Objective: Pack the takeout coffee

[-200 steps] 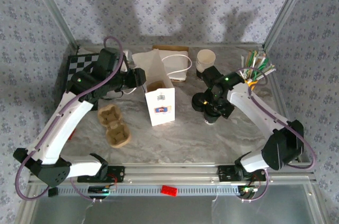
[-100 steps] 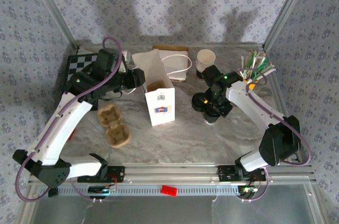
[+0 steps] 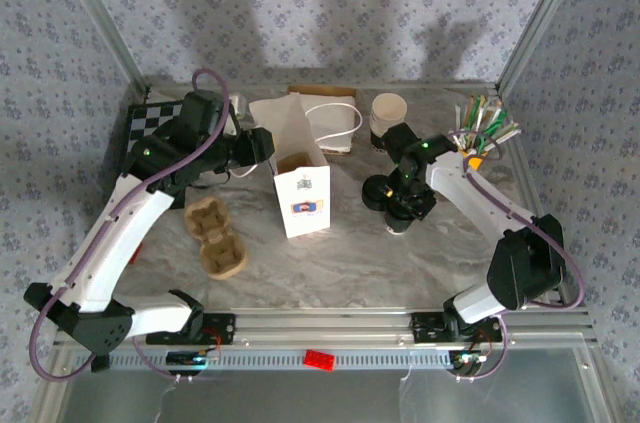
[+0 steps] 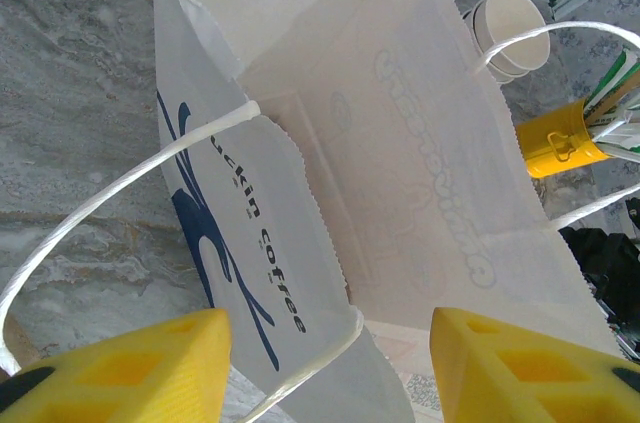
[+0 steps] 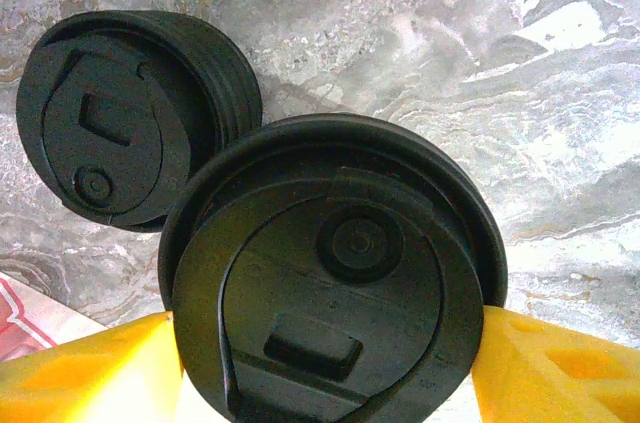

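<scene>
Nearest, lower left of centre, a brown cup tray point(image 3: 214, 236) lies on the counter point(image 3: 330, 265). Right of centre the takeout coffee point(image 3: 398, 225) stands upright between the fingers of the right gripper point(image 3: 404, 209); its lid hides their tips, so I cannot tell if they press it. A stack of black lids point(image 3: 375, 192) stands just beside. In the middle the white paper bag point(image 3: 301, 183) stands open, the left gripper point(image 3: 262, 146) at its rim, jaws wide. Behind stand empty cups point(image 3: 388, 110).
</scene>
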